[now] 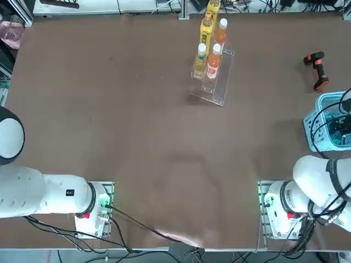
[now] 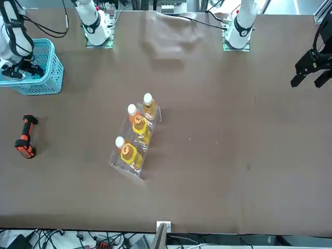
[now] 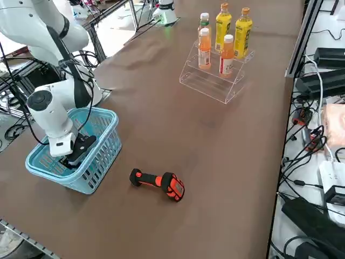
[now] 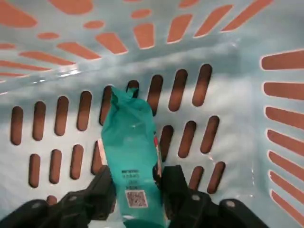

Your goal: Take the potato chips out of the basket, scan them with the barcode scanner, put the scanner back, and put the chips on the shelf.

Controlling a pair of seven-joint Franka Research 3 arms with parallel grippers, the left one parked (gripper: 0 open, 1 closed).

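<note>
Chips packet [image 4: 129,152] is sitting down in the light blue basket [image 3: 102,143], and the right gripper [image 4: 134,183] is reached in there with it, down near the floor of the thing. From the wrist camera you can see the slim teal packet lying on the slotted basket bottom with the two black fingers [image 4: 102,187] pressed up against either side of it, so the claw is pinching the packet near its lower end, right around where the little printed code is. Rest of the packet sticks out past the fingertips across the slots.

From the side, the white arm drops into the basket from above and the black hand is mostly below the rim, so you don't really see the packet itself from there. Basket sits at the table edge on the robot's right.

Barcode scanner [image 3: 159,182] is lying on its side on the brown table [image 1: 137,137], just beside the basket but not touching it, black body with the orange-red bits.

Clear acrylic shelf [image 1: 216,82] is well apart from all that, further out toward the middle-far part of the table, with orange and yellow drink bottles [image 1: 214,61] standing upright on its steps
</note>
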